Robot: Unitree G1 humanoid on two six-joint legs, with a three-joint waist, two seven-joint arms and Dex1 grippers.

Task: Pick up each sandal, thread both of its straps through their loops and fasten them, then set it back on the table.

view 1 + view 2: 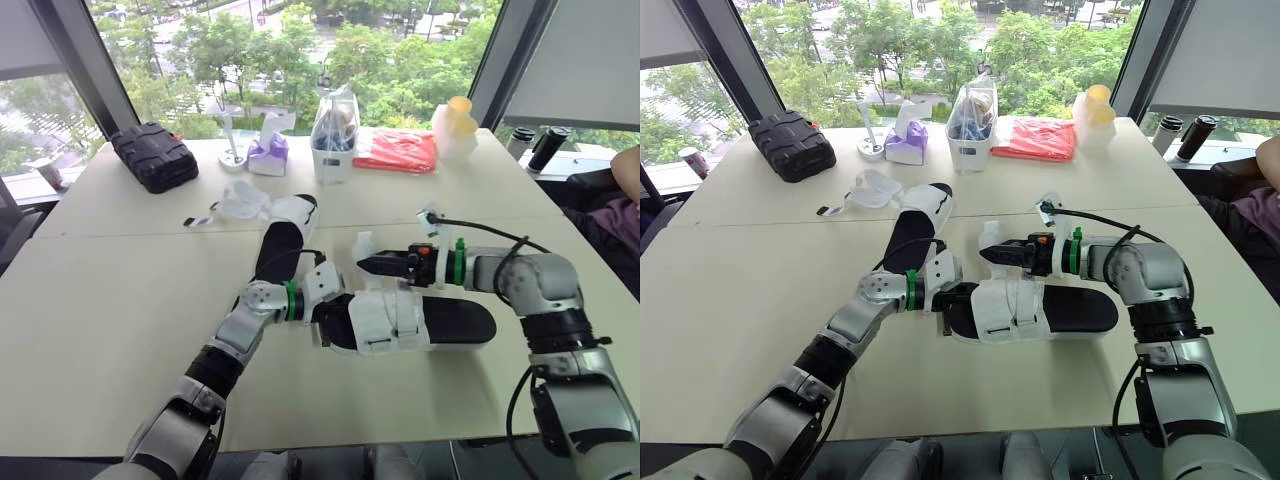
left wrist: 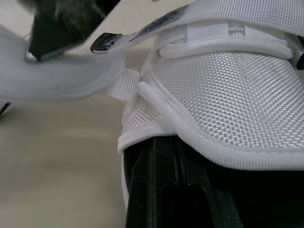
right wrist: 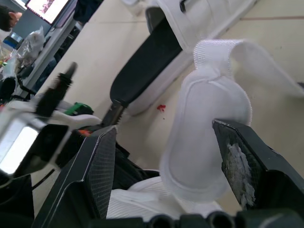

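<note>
The near sandal [image 1: 440, 322], black-soled with white mesh straps, lies across the table in front of me. My left gripper [image 1: 322, 318] is shut on its left end; a black finger [image 2: 164, 190] sits under the mesh upper [image 2: 228, 90]. One loose strap flap [image 3: 204, 142] stands up from the sandal's far side. My right gripper [image 3: 164, 130] is open, with that flap between its fingers and touching neither; the same gripper [image 1: 368, 266] points left just above the sandal. The second sandal [image 1: 282, 240] lies farther back, its straps [image 1: 240, 203] spread open.
At the back of the table stand a black case [image 1: 153, 155], a purple tissue box [image 1: 268, 155], a white tub with a bag [image 1: 333, 140], a red cloth [image 1: 397, 150] and a yellow-topped bottle [image 1: 455, 125]. A person's arm [image 1: 625, 165] shows at the right edge.
</note>
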